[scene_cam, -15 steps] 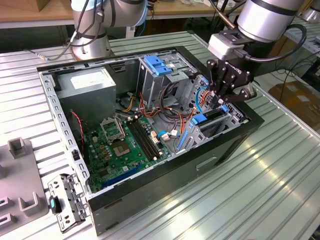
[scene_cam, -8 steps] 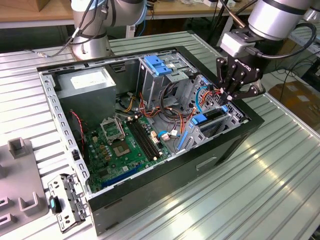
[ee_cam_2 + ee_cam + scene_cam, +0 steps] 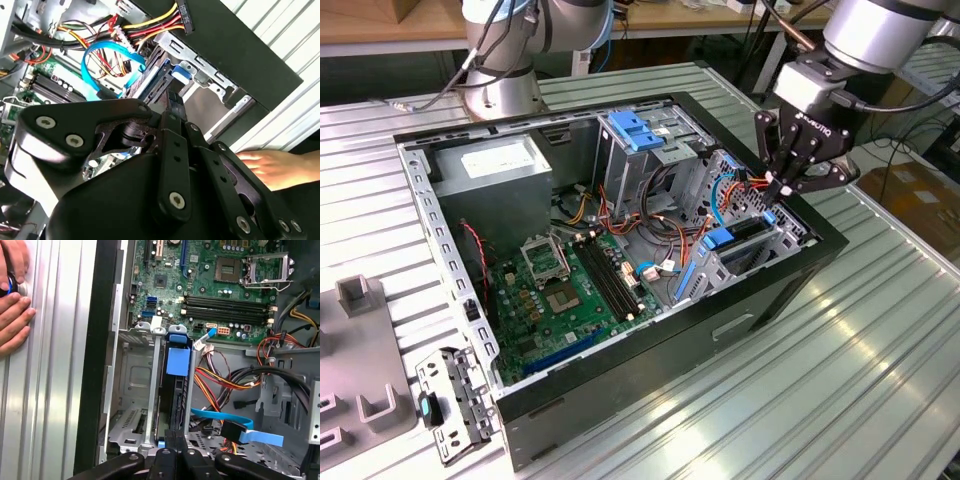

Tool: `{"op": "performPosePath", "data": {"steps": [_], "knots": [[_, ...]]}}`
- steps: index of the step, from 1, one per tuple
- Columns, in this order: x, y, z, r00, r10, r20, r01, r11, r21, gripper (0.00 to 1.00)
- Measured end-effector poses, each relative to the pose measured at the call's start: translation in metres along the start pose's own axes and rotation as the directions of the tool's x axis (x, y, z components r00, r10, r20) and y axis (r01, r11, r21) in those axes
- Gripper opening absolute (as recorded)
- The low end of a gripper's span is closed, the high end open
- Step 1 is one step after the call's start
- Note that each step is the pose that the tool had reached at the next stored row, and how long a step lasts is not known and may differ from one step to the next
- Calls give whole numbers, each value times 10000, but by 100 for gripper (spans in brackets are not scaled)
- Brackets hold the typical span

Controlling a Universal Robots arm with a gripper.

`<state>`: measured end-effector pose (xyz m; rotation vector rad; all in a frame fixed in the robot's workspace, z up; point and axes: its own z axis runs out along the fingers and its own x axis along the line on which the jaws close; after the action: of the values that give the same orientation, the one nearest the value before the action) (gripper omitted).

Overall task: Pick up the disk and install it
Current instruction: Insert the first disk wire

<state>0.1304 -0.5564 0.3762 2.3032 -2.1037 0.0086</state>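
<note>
Here the disk (image 3: 177,395) is seen standing on edge in a slot of the metal drive cage (image 3: 132,385), at the end of the open computer case (image 3: 670,340) toward the exterior view's right. The gripper (image 3: 177,440) is set at the disk's outer end, its fingers drawn narrow and shut. The same closed pinch is seen from the side in the exterior view (image 3: 775,188).

A blue plastic tab (image 3: 178,361) is laid over the disk's inner end, and the neighbouring slot of the cage is shown bare. Just beside the cage, a bundle of orange and red wires (image 3: 215,380) and a flat blue cable (image 3: 235,417) are crowded close to the slot. The motherboard (image 3: 220,290) is spread beyond them on the case floor. A grey power-supply box (image 3: 495,175) and a light-blue latch piece (image 3: 635,130) are found at the far side of the case. A person's hand (image 3: 12,310) is rested on the ribbed metal table (image 3: 840,380) outside the case wall, and a second robot's base (image 3: 505,60) is seen behind.

Much of the disk is hidden by the cage walls, so its label cannot be made out. In the second wrist view most of the frame is blocked by the gripper's black body (image 3: 170,115). The hand is cut off by the frame edge.
</note>
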Motion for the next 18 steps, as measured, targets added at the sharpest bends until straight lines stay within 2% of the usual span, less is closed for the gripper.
{"op": "performPosePath", "data": {"steps": [4,7,18], "knots": [[-22,-76,-6,10000,-80,-2,80,10000,-2,11],[-21,-137,-6,9996,-285,-3,285,9996,3,11],[-20,-146,-7,9996,-290,-4,290,9996,2,11]]}}
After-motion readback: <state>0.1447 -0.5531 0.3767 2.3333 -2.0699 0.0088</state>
